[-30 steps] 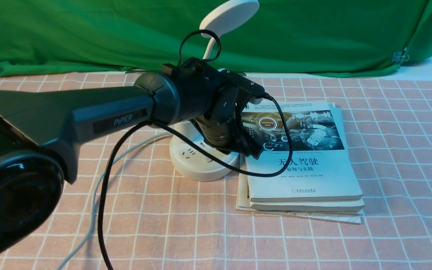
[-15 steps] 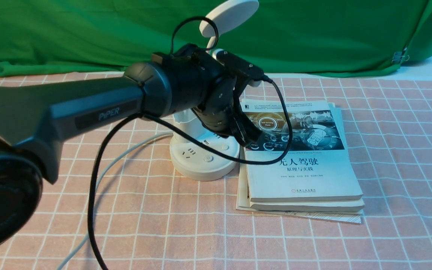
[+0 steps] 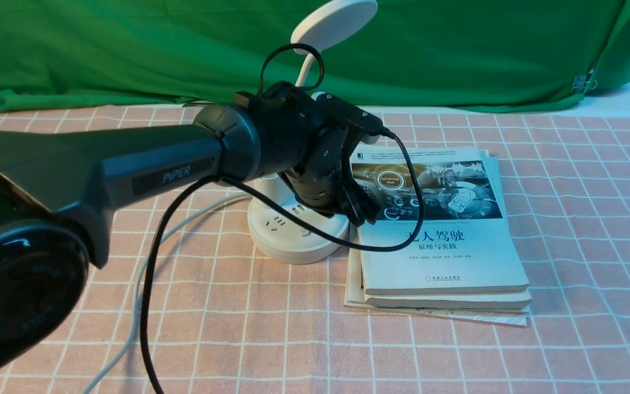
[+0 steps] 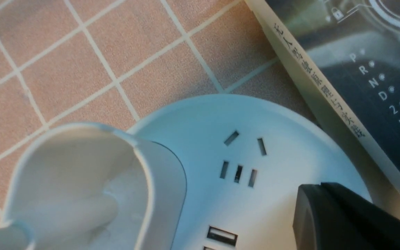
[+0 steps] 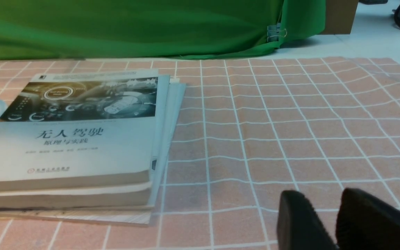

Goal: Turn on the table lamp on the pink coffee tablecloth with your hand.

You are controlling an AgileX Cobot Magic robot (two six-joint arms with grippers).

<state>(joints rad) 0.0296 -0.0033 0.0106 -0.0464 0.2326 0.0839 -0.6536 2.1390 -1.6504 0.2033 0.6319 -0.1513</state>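
Left gripper (image 4: 319, 189) over the lamp (image 3: 293, 246), jaws closed; lamp stands on the pink cloth (image 3: 430, 355), just beside the books (image 3: 443, 262).
Front view gives the lamp's disc head (image 3: 334, 24) against the green backdrop (image 3: 457, 54), but the arm (image 3: 156, 158) covers part of neck and cup; only the left wrist view looks down into the cup (image 4: 75, 166), with socket slots (image 4: 238, 173) plain beside it. Right gripper (image 5: 321, 196) shows only in its own wrist view, jaws slightly apart above the cloth; there, just a piece of the lamp base shows past the books.
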